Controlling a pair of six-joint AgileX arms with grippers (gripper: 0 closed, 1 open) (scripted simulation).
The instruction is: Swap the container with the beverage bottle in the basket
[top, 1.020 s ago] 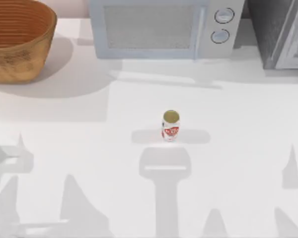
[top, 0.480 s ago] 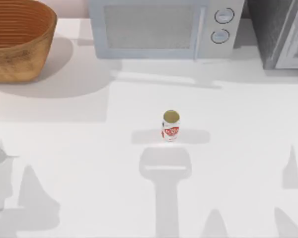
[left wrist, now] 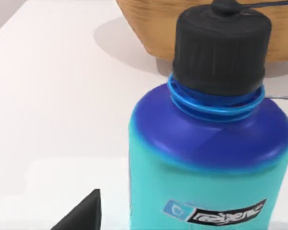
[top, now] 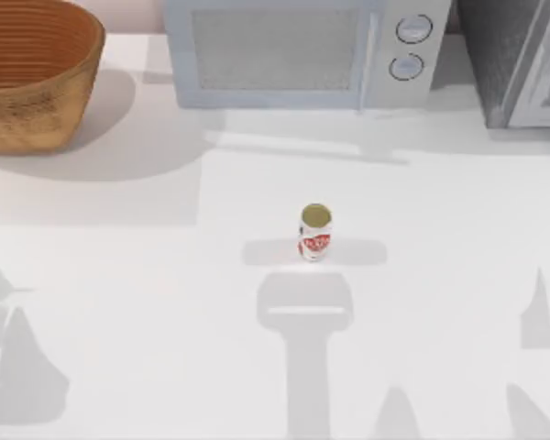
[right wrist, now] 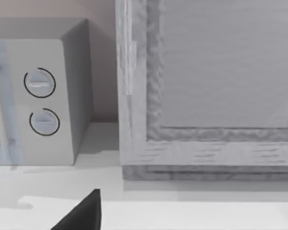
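Container first: the container, a small can, stands straight up in the middle of the bench point(top: 440, 211), with its long side going up and down. The basket point(top: 32, 78) sits far away from it, in the upper left of the top view. So the little can must travel up and left to get there.

The left claw point(left wrist: 81, 218) is close behind a big blue and teal beverage bottle with a black cap point(left wrist: 220, 48). The basket's side is just past it. I cannot tell if this claw is apart, together or clamped on the bottle. The right claw point(right wrist: 81, 215) faces the grey microwave point(right wrist: 43, 100) and a grey cabinet point(right wrist: 206, 86). I cannot tell its state either.

The little can is round and smooth, white with a red label and a dull gold top. The basket is bumpy woven wicker, wide and bowl-shaped. The beverage bottle looks like smooth plastic.
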